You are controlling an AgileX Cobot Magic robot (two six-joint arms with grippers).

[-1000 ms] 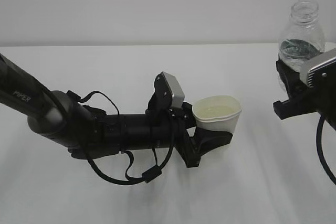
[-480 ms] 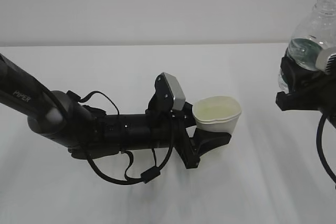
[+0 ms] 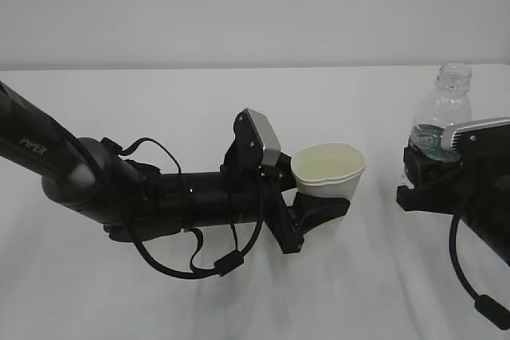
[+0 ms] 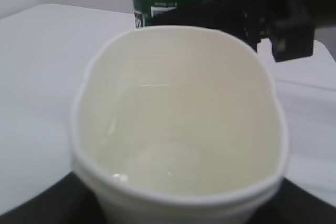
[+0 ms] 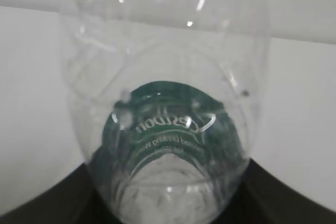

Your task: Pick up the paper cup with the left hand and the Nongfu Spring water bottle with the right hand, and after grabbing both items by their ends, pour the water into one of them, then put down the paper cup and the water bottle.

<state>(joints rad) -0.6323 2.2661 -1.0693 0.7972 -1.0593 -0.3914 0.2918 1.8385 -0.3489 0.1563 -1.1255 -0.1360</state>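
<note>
The left hand [image 3: 323, 209] lies low across the table [image 3: 159, 292], reaching in from the left, and its black fingers [image 3: 331, 211] are closed around the lower part of the cup [image 3: 328, 171]. The cup stands upright, its base hidden by the fingers, so whether it touches the table cannot be told. Its rolled rim is squeezed slightly out of round. The left wrist view looks straight into the cup [image 4: 178, 124]: water [image 4: 168, 150] sits in the bottom, pale against the cream wall, with small glints at its edge. A silver-grey block [image 3: 261, 135] sits tilted on top of the left gripper, and looped cables [image 3: 199, 256] hang under the arm, which bears the word "PIPER".

The right hand [image 3: 434, 173] comes in from the right edge and grasps the bottle [image 3: 443, 113] around its lower body. The bottle is upright, its capless neck on top, well apart from the cup and to its right. Only the neck and shoulder show above the gripper in the exterior view, with part of the dark green label just over the black fingers. In the right wrist view the clear ribbed bottle [image 5: 165, 77] fills the frame, the green label with white marks seen through the plastic. No water level can be made out inside it. A thick black cable [image 3: 470, 276] loops down below the right arm.
</note>
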